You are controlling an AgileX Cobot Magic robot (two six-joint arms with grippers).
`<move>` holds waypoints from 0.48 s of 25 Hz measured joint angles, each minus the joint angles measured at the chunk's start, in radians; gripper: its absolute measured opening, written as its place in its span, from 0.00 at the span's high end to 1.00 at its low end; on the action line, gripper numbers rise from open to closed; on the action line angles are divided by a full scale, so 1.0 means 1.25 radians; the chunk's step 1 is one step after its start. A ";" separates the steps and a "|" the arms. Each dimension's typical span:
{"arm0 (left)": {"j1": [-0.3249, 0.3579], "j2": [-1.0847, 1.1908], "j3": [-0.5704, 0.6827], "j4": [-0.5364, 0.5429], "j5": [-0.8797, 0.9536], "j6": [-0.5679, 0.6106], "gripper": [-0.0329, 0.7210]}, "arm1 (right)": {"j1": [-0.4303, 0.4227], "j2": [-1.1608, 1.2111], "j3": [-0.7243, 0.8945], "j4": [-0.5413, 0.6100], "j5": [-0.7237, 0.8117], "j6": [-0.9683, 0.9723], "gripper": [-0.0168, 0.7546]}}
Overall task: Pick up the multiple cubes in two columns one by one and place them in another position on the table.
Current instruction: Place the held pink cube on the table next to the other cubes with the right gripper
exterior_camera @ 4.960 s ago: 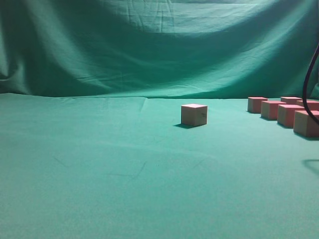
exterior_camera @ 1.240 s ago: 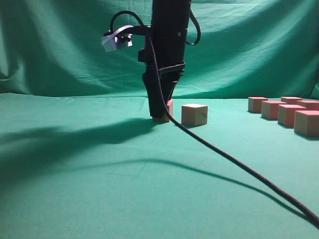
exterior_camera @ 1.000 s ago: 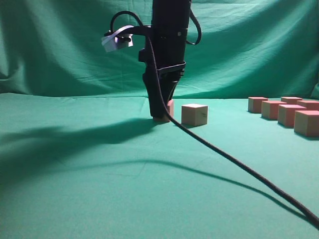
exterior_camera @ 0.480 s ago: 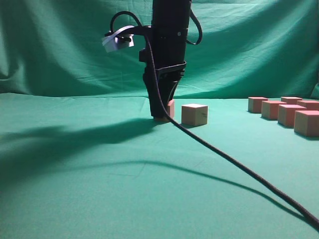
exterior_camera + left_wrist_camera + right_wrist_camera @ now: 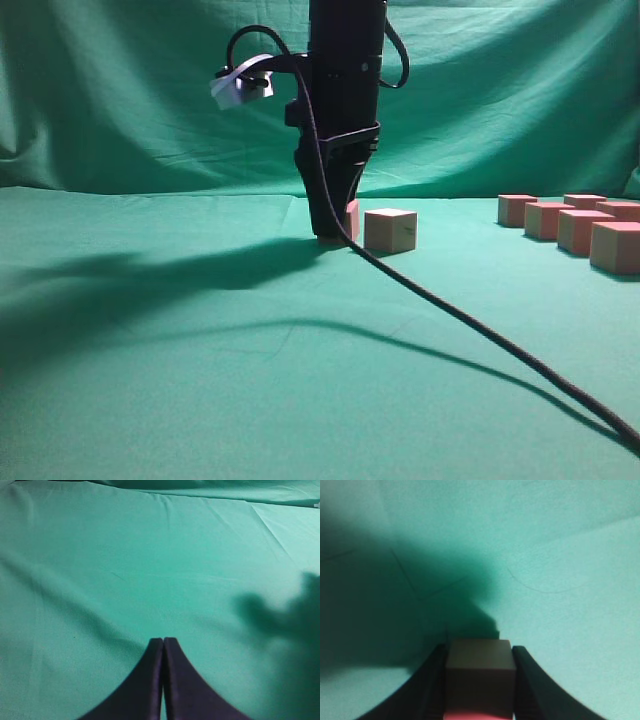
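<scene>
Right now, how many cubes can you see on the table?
8: one in the right pincer at centre, one just right of it, six at the right edge. More may be hidden there.

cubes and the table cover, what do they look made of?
Cubes: probably foam or a light matte block, judging by the dull pink tops, tan sides, crisp edges and lack of glare. Not certain.
Table cover: teal-green woven cloth, matte, with soft wrinkles and creases showing, as in the left wrist view.

Exterior view: low, along the table (image 5: 200, 400), facing the backdrop (image 5: 120, 100). Wrist views: close, looking down; right shares the gripped cube (image 5: 480, 677).
</scene>
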 joint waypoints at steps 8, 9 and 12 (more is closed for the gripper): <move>0.000 0.000 0.000 0.000 0.000 0.000 0.96 | 0.000 0.002 0.000 0.000 -0.007 0.016 0.52; 0.000 0.000 0.000 0.000 0.000 0.000 0.96 | 0.000 0.003 0.000 0.000 -0.015 0.027 0.47; 0.000 0.000 0.000 0.000 0.000 0.000 0.96 | 0.000 0.003 -0.005 0.000 -0.029 0.058 0.26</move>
